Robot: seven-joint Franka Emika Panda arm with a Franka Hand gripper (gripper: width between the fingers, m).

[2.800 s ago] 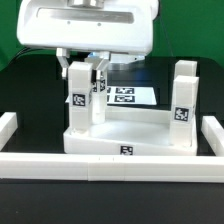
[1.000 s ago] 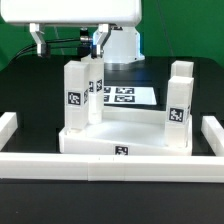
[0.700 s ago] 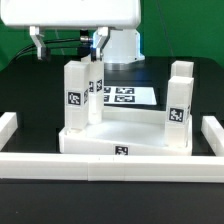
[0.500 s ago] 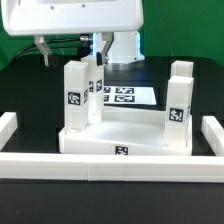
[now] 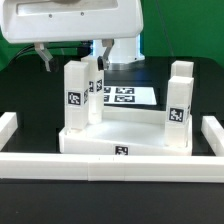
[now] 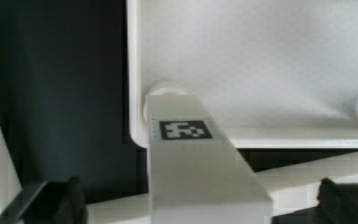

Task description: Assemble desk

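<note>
Risen, open end effector (image 5: 72, 55) hovers above desk (image 5: 125, 135) legs.

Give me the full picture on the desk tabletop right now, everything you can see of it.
The tabletop is a white, plastic-looking rectangular tray lying flat on the black table, against the front border rail. A square black-and-white tag faces the camera on its front edge. Tagged white legs stand upright at its corners, two on each side as far as shows. The open gripper hangs above the exterior view's left legs, touching nothing.
</note>
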